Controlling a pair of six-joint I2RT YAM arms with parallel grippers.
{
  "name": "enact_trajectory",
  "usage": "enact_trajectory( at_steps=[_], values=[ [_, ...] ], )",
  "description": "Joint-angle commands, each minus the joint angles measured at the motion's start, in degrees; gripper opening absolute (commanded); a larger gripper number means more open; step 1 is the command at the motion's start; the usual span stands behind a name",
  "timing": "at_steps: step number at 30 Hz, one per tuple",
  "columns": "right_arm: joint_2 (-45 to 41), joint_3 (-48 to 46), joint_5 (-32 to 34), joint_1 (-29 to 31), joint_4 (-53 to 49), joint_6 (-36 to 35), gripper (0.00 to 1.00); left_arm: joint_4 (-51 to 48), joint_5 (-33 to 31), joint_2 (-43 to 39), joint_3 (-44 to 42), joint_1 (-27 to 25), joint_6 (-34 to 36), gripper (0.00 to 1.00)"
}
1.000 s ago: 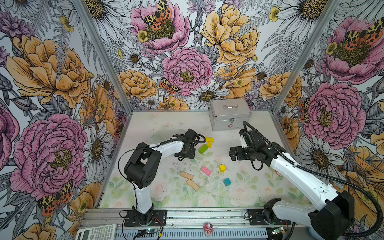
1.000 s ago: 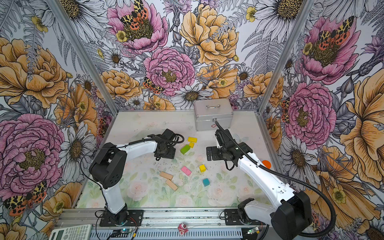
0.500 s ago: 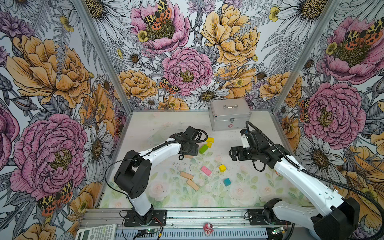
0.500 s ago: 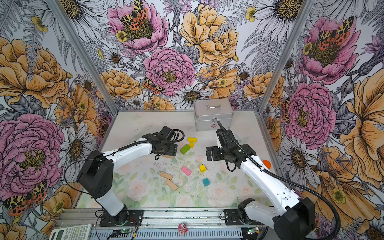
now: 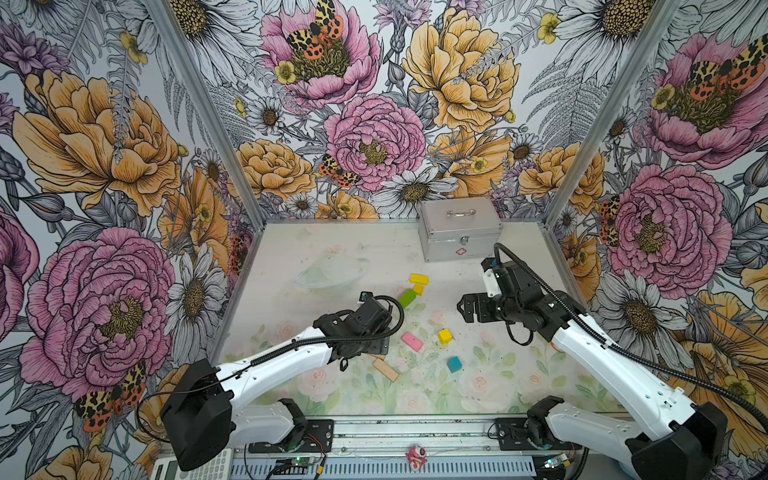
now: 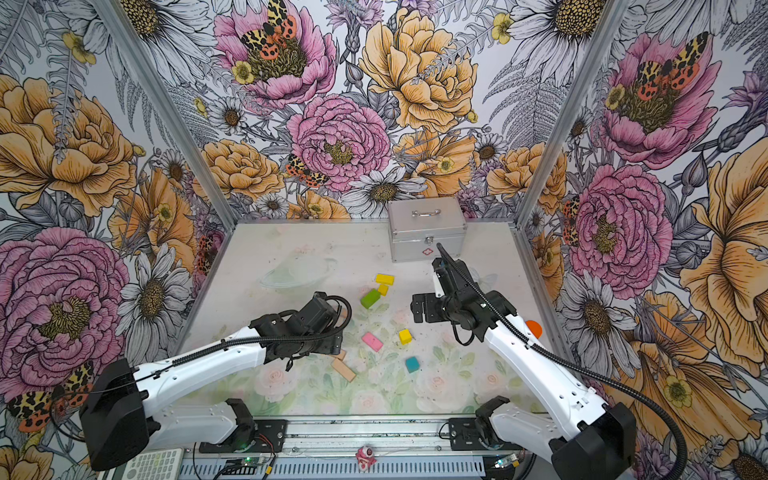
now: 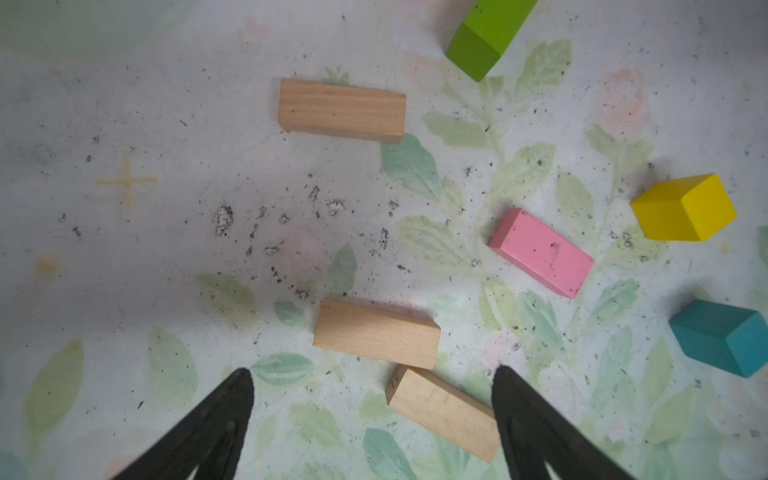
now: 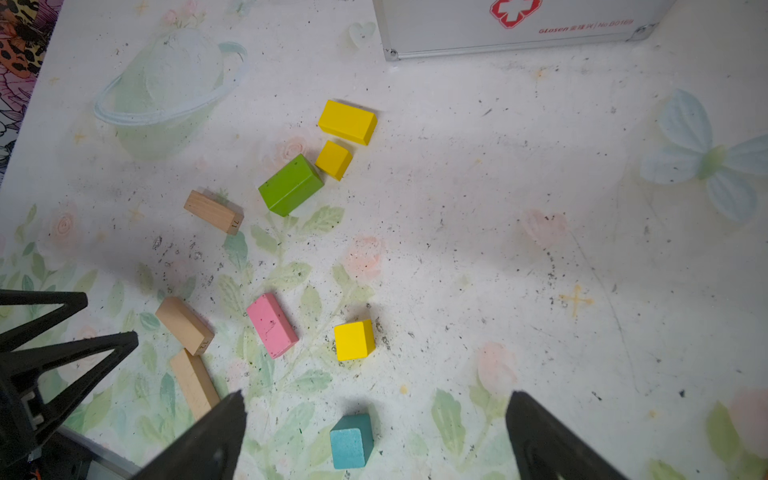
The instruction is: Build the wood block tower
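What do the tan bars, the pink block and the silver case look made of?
Tan bars: bare wood, grain lines showing. Pink block: likely wood under matte pink paint, speckled with dark scuffs. Silver case: apparently aluminium, dull silver panels, brighter metal edging and latch.

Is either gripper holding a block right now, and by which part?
Nothing is held. The left gripper is open above the tan bars lying on the table; the right gripper is open above the teal cube, clear of it.

L arm (image 5: 286, 365): white shell, blk joints, ribbed cable running alongside.
R arm (image 5: 615, 370): same; cable arcing toward 4 o'clock.
L fingers (image 7: 208, 436): blk, tapering.
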Motion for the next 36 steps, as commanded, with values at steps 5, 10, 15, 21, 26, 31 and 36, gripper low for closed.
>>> enact_trajectory(
  at_steps=[5,10,15,21,26,31,36],
  values=[
    [-2.2,-1.0,-0.1,2.0,-0.3,1.3,1.00,0.4,-1.9,2.3,-1.3,-1.8,-0.8,0.99],
    [-3.2,-1.9,0.3,2.3,-0.5,1.8,1.00,1.7,-1.8,5.2,-0.4,-1.2,1.7,0.99],
    [-3.5,-2.5,0.3,2.4,-0.5,2.2,1.00,3.4,-0.2,8.3,0.0,-0.2,4.7,0.99],
    [-3.8,-3.0,0.5,2.4,-0.6,2.3,1.00,5.0,1.4,9.6,0.4,1.1,8.0,0.99],
    [-3.7,-2.9,-0.2,2.4,-0.5,2.8,1.00,6.3,1.4,9.9,0.2,1.0,9.1,0.99],
    [-4.7,-3.5,-1.0,2.4,-0.6,3.4,1.00,7.3,1.4,10.1,-0.5,0.5,9.1,0.99],
    [-5.4,-3.7,-1.2,2.5,-0.6,3.8,1.00,8.3,3.1,10.4,-1.0,0.2,9.3,0.99]
  ],
)
